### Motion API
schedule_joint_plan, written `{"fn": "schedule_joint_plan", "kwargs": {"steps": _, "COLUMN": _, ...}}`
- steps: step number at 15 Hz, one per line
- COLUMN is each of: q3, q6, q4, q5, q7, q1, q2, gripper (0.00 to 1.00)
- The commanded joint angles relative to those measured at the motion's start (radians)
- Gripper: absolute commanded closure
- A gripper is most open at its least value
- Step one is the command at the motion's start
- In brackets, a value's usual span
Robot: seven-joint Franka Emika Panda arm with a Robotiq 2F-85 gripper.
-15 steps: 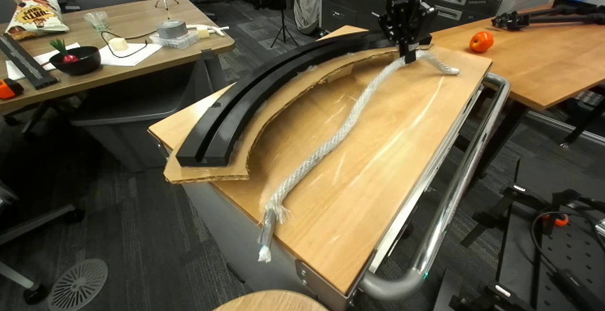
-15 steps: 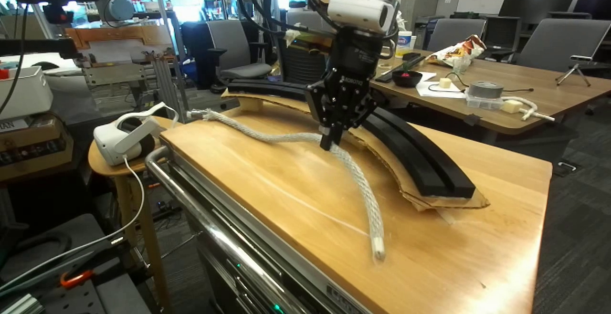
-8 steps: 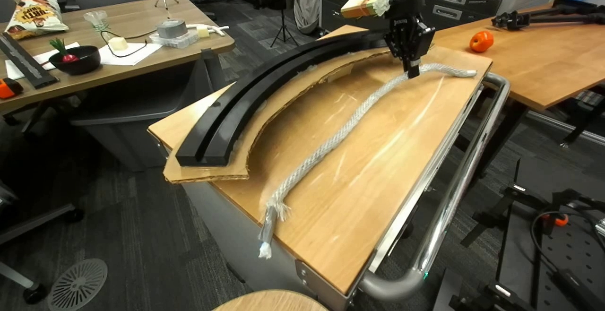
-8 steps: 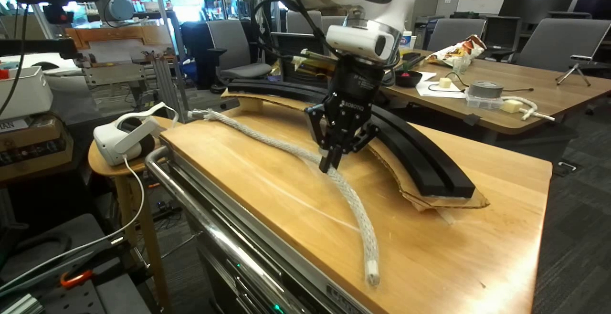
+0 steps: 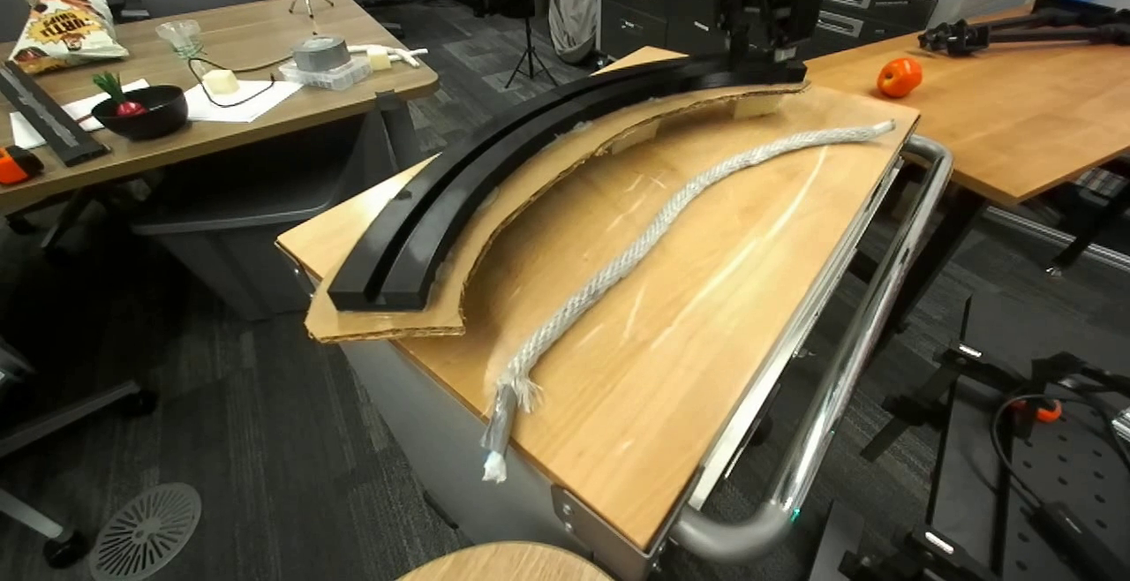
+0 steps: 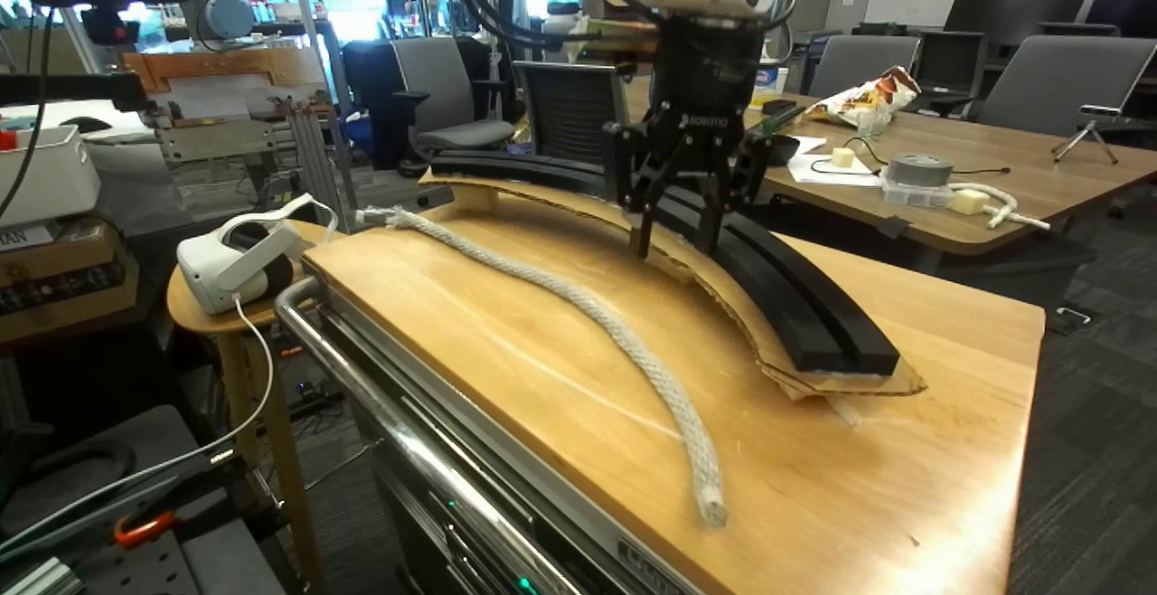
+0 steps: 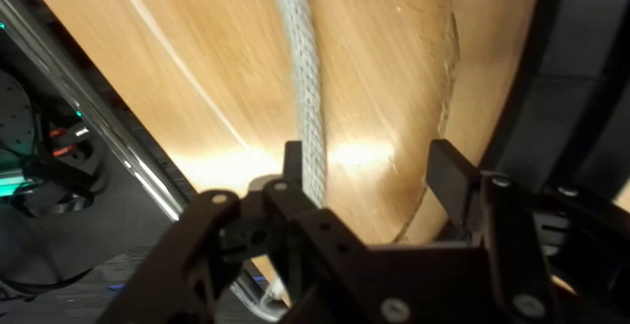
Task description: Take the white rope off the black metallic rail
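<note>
1. The rope (image 6: 592, 304) lies on the wooden table (image 6: 868, 477), off the black rail (image 5: 516, 160), so I judge the task as finished or nearly.
2. My gripper (image 6: 674, 242) hangs well apart from the rope, its fingers (image 7: 449, 178) spread wide and holding nothing, I suppose to leave the rope free.
3. The rope's wrapped end (image 5: 499, 426) reaches past the near table edge in an exterior view; probably the wrapping keeps strands together.
4. Cardboard (image 5: 530, 182) lies under the rail, perhaps as its base.
5. I can read ROBOTIQ on the gripper and, it seems, TURTLE CHIPS on the snack bag (image 5: 71, 29), far left in an exterior view.
</note>
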Motion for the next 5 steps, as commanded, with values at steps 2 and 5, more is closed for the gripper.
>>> {"fn": "schedule_joint_plan", "kwargs": {"steps": 2, "q3": -0.005, "q6": 0.03, "q4": -0.149, "q5": -0.163, "q7": -0.121, "q1": -0.02, "q2": -0.297, "gripper": 0.0}}
{"fn": "schedule_joint_plan", "kwargs": {"steps": 5, "q3": 0.013, "q6": 0.002, "q4": -0.1, "q5": -0.146, "q7": -0.117, "q1": -0.042, "q2": -0.268, "gripper": 0.0}}
